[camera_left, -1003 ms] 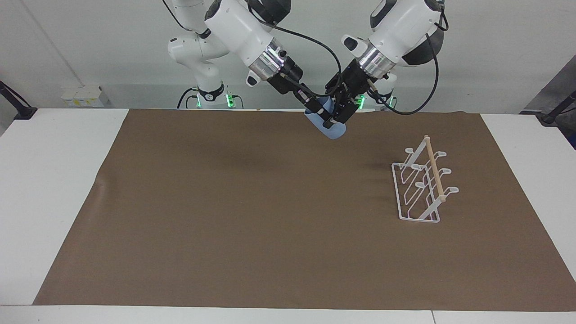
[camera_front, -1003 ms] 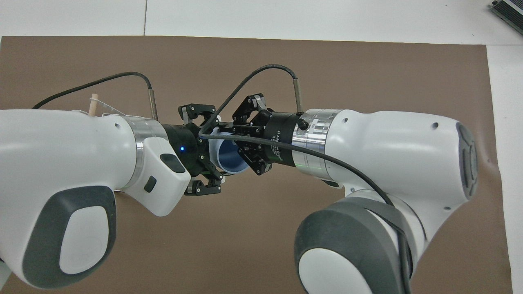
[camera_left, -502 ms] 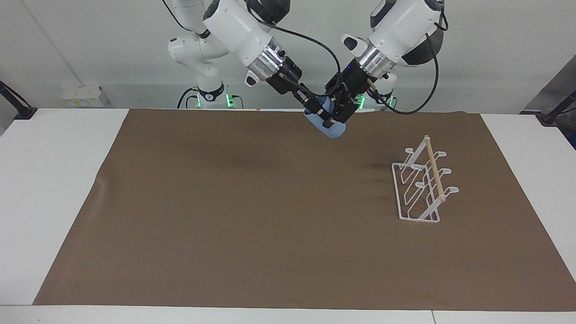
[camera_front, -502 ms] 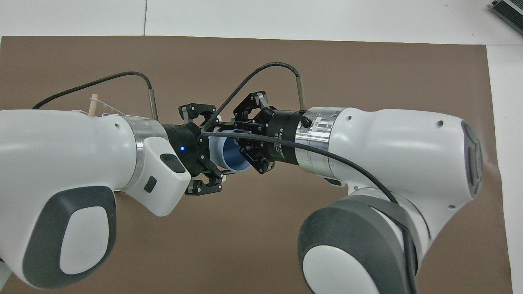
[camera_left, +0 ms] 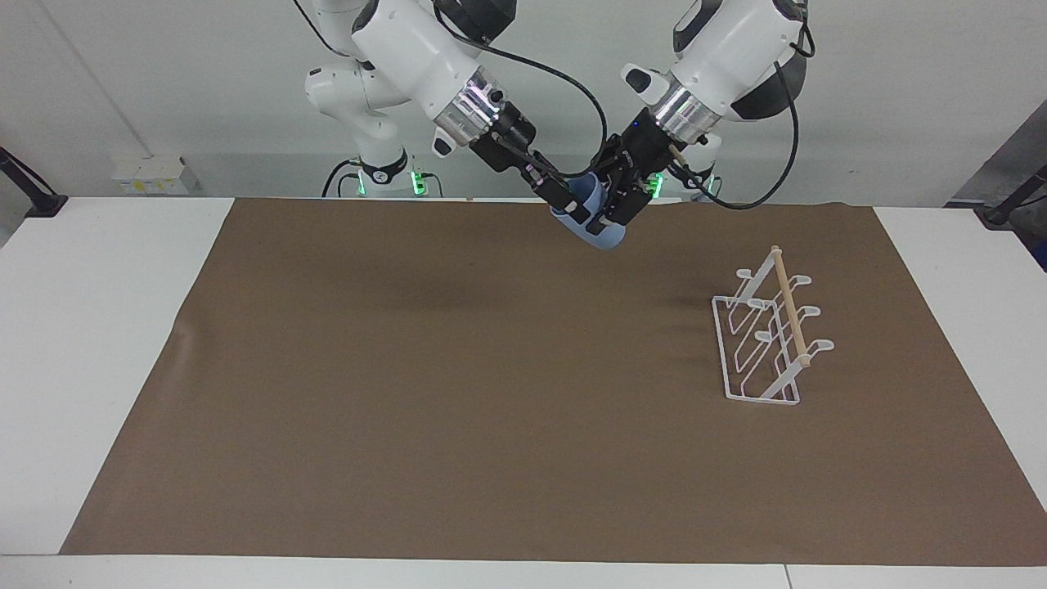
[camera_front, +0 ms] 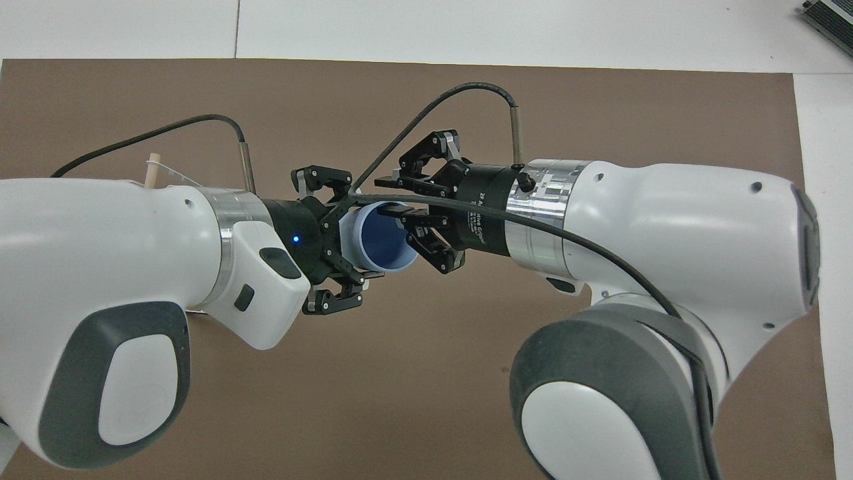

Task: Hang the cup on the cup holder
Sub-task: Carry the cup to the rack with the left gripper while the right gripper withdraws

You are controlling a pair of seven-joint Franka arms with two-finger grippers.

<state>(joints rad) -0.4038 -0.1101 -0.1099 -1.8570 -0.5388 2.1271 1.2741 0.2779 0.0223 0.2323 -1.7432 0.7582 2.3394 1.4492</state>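
The light-blue cup (camera_left: pixel 603 235) (camera_front: pixel 385 241) hangs in the air over the middle of the mat, tilted, with its mouth toward the right arm. My left gripper (camera_left: pixel 615 214) (camera_front: pixel 357 237) is shut on the cup's body. My right gripper (camera_left: pixel 575 209) (camera_front: pixel 390 196) is at the cup's mouth with its fingers parted; one finger reaches over the opening and the other lies outside the rim. The white wire cup holder (camera_left: pixel 765 342) with its wooden rod stands on the mat toward the left arm's end. In the overhead view only its rod tip (camera_front: pixel 152 168) shows past the left arm.
A brown mat (camera_left: pixel 409 368) covers most of the white table (camera_left: pixel 98 327). The two arms' bodies fill the lower part of the overhead view and hide the mat under them.
My left gripper has closed onto the cup. My right gripper's fingers have parted from the rim, and its hand has drawn back a little toward its own side.
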